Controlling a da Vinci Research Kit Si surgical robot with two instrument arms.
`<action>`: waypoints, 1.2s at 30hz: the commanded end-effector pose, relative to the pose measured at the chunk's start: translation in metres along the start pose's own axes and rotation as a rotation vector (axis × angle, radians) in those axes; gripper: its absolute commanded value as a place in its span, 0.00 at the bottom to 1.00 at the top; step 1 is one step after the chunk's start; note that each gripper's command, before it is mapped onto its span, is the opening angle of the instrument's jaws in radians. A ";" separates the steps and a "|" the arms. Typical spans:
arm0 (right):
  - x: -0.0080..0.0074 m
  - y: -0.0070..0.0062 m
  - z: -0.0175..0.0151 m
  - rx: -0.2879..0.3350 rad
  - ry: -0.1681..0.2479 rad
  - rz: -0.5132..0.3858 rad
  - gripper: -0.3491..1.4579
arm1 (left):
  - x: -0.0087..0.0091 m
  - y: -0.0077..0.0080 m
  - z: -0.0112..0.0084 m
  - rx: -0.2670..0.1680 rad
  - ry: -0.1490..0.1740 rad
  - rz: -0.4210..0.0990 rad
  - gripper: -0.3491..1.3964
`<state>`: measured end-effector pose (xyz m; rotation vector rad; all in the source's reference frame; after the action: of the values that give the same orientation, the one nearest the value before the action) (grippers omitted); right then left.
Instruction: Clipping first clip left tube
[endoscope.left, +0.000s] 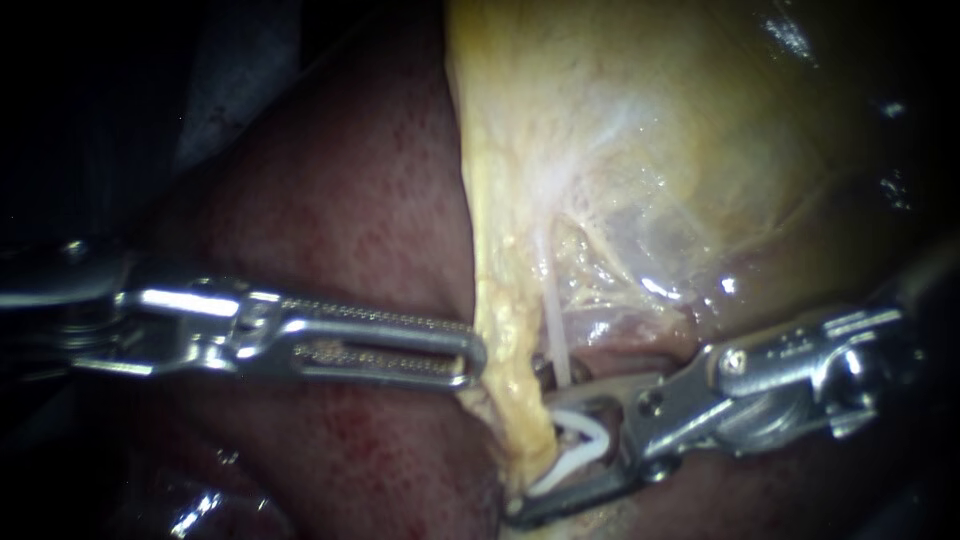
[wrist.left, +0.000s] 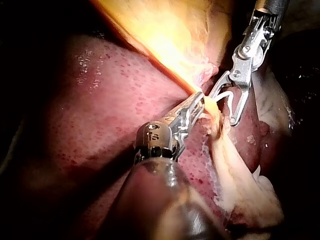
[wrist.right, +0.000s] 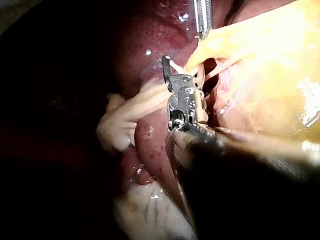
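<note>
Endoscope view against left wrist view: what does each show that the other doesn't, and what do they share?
Only the endoscope: a thin pale tube running down to the right instrument's jaws, which hold a white clip. Only the left wrist: the pale fatty strip trailing on across the liver past both instruments. Both: the left instrument at the yellow tissue's edge, the right instrument, its clip, the liver.

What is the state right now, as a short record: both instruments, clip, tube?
Left instrument: jaws shut on yellow fatty tissue edge
Right instrument: jaws hold white V-shaped clip from both sides, clip unclosed
Thin pale tube: runs down behind right instrument's upper jaw; inside clip or not, cannot tell
Dark red liver: behind left instrument
</note>
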<state>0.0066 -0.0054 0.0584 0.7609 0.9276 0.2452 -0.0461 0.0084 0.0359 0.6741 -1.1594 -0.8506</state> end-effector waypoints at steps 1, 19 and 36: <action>0.0001 0.0000 0.0000 -0.003 0.002 0.003 0.49 | 0.0000 0.0000 0.0000 0.000 0.000 0.000 0.00; 0.0015 -0.0013 0.0025 -0.010 0.001 0.001 0.50 | 0.0001 0.0000 0.0002 -0.001 0.000 0.001 0.00; -0.0007 -0.0011 0.0062 0.005 -0.018 -0.011 0.50 | 0.0002 0.0001 0.0005 -0.005 -0.002 0.002 0.00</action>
<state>0.0110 -0.0096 0.0604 0.7608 0.9155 0.2259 -0.0465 0.0082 0.0362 0.6681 -1.1590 -0.8526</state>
